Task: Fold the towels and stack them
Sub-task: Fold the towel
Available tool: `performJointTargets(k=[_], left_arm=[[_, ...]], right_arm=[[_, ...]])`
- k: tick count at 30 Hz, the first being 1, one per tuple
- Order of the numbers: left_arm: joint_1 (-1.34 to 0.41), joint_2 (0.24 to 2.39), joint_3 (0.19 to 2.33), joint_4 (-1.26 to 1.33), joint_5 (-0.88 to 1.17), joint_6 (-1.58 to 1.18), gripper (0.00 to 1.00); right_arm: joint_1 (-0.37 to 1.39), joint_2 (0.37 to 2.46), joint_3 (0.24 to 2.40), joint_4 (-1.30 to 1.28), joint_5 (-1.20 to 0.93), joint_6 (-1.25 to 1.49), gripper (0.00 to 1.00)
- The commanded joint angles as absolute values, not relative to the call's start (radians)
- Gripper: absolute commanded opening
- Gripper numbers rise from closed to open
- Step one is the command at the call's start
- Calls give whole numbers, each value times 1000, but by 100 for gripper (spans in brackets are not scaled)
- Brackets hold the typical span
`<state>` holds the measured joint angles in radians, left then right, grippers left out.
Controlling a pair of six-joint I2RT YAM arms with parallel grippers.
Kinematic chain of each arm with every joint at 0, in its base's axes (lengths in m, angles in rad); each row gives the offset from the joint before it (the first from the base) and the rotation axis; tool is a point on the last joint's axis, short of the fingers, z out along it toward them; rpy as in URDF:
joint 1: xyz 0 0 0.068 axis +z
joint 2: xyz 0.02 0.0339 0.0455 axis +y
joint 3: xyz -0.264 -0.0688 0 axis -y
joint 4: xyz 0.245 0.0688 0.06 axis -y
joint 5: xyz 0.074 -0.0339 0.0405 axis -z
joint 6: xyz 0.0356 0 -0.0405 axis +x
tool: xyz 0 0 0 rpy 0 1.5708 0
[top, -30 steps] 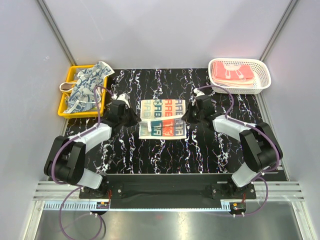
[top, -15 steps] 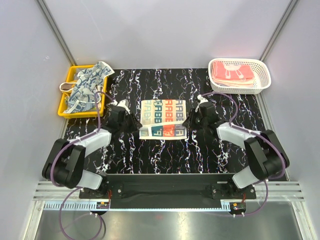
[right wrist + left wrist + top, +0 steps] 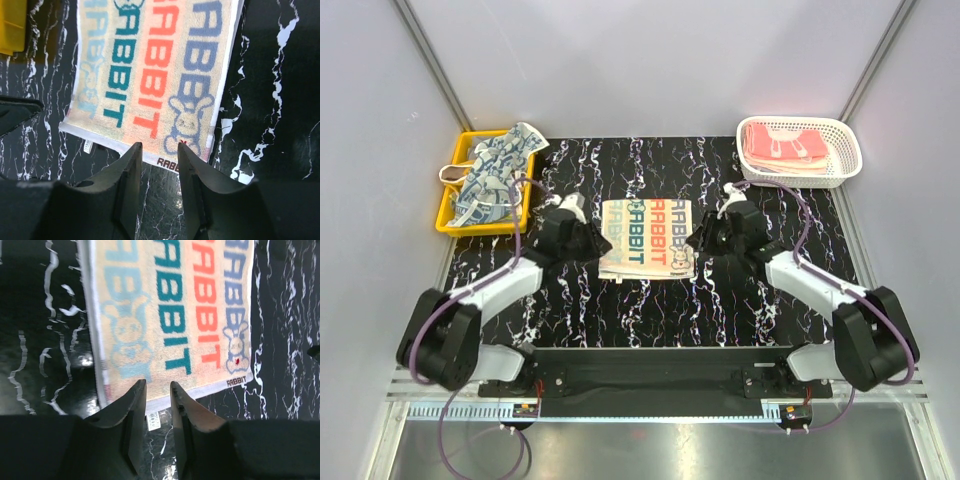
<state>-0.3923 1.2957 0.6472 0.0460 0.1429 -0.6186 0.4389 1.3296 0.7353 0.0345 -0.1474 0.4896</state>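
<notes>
A cream towel with red, teal and blue RABBIT letters (image 3: 646,237) lies flat at the middle of the black marbled table. It also shows in the left wrist view (image 3: 175,315) and the right wrist view (image 3: 150,75). My left gripper (image 3: 597,247) is at the towel's near left corner, and in its wrist view (image 3: 157,383) the jaws stand slightly apart and empty, tips over the near hem. My right gripper (image 3: 698,241) is at the near right corner, and in its wrist view (image 3: 159,145) it is open and empty, tips at the hem.
A yellow tray (image 3: 447,215) at the back left holds crumpled blue-and-white patterned towels (image 3: 495,175). A white lattice basket (image 3: 850,150) at the back right holds pink striped towels (image 3: 782,148). Grey walls close in both sides.
The towel's near part was folded over and held up by both grippers. It now lies folded in half, and both grippers have let go at its near corners.
</notes>
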Motion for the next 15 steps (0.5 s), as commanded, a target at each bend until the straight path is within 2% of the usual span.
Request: performJointTargets(k=[1, 8, 15], left_arm=[[-446, 1392, 715, 41, 115, -621, 29], [-500, 1495, 647, 49, 11, -689, 22], [-528, 1519, 583, 58, -27, -716, 20]], right_arm=[[471, 1382, 776, 21, -112, 523, 41], [531, 1520, 741, 55, -52, 592, 38], [551, 1542, 716, 34, -32, 626, 38]])
